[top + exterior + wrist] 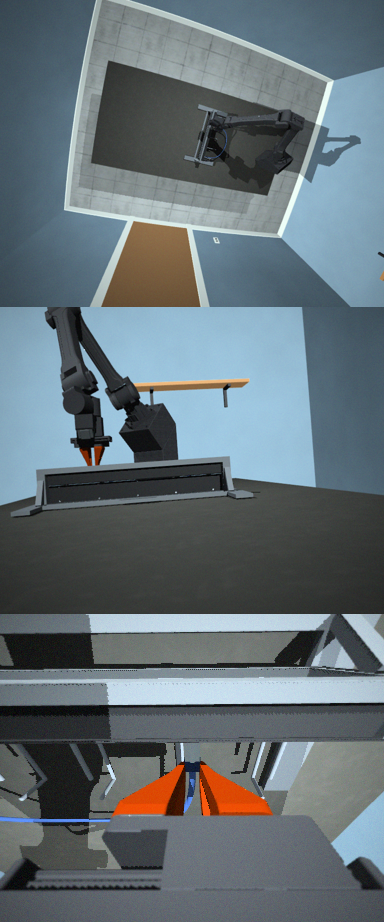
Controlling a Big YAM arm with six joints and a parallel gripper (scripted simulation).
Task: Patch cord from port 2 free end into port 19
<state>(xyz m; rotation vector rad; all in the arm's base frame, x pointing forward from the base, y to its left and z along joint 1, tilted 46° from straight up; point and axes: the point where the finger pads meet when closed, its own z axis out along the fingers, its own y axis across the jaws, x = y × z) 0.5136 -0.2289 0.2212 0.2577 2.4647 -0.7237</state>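
Dark matte table top (224,556) under pale blue walls carries a grey metal rack with a long patch panel (134,481); the exterior view shows the rack from the side away from the arm. Orange-fingered parallel gripper (192,786) hangs nearly vertical just behind the rack's top rail, fingers clenched on the small dark plug at the free end of the thin blue patch cord (55,820). In the wrist view the plug sits at the fingertips, directly beneath the grey horizontal rail (200,694), with the cord running back between the fingers and then off to the left edge. From above, the cord bows in a blue arc (224,143) on the arm's side of the rack, from the gripper (214,123) near one end of the panel down to the far end, where it is presumably seated in port 2.

Governing relation: the panel face lies straight ahead of the fingertips, the plug's long axis pointing into it, so the coming move appears to be a push along that axis. Whether the plug has entered a jack, and which number it faces, cannot be told; the plates are not legible. Because the rack is unfastened, a hard push could slide or tip it.
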